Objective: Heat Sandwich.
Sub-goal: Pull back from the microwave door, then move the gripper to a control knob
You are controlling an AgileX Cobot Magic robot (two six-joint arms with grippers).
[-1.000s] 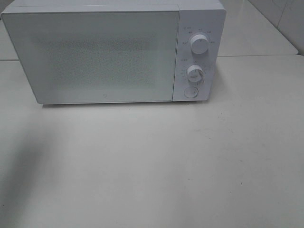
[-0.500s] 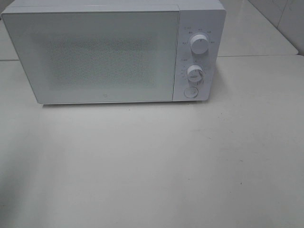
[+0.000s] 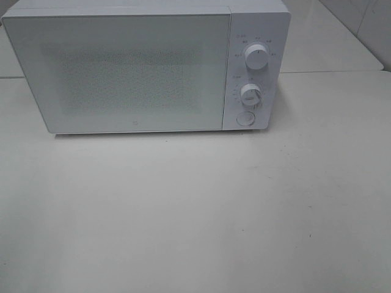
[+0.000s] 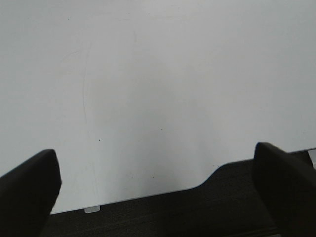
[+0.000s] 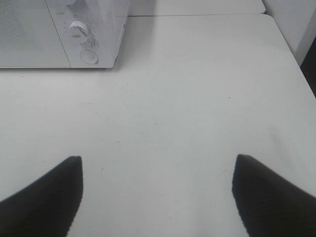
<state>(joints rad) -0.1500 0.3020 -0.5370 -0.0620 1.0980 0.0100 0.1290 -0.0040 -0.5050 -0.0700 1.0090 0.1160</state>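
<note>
Gone from the lower left of the table [image 3: 195, 213]: the dim shadow seen a second ago. Otherwise unmoved.

At the back of the table, left of middle: white microwave [image 3: 134, 67], door [image 3: 122, 73] shut, its dotted panel too cloudy to see through. Down the right strip, in order: top knob [image 3: 256, 56], lower knob [image 3: 250, 93], round button [image 3: 245, 118].

Cannot tell where the sandwich is: seen in no view.

Left gripper [image 4: 155, 168] released, dark fingers [image 4: 29, 190] spread wide and grasping nothing. Hangs over the table's edge, with dark floor [image 4: 197, 212] just beyond.

Right gripper [image 5: 158, 163] also released, jaws wide apart with only table surface between them. Faces the microwave's knob-side corner, well apart from it, with the lower knob and button in sight there.
</note>
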